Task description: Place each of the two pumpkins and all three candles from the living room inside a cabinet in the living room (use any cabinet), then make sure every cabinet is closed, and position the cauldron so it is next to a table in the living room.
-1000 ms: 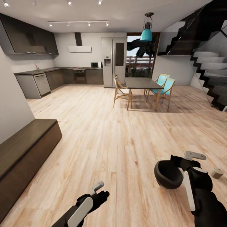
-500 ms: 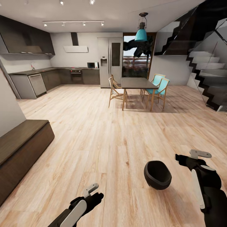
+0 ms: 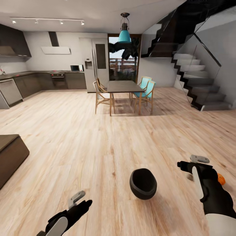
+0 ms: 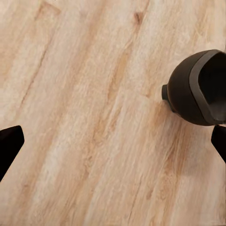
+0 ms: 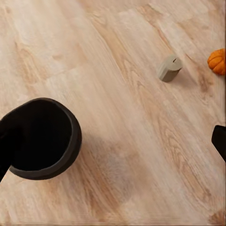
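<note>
On the wood floor (image 3: 98, 137), the black cauldron (image 3: 143, 183) stood upright.
Both grippers, left (image 3: 78, 201) and right (image 3: 191, 163), were spread wide and held nothing. A candle (image 5: 169, 68) and a pumpkin (image 5: 217, 61) lay near each other, by the right arm.

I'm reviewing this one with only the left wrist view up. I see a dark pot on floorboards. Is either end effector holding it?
Observer: No. In the head view the cauldron stands upright on the floor, apart from both the left end effector and the right end effector.
Operator: Anything else lying nearby?
Observer: Yes. The right wrist view shows a candle upright on the boards.
Operator: Any pumpkin?
Observer: One pumpkin sits beyond that candle, at the frame edge.
</note>
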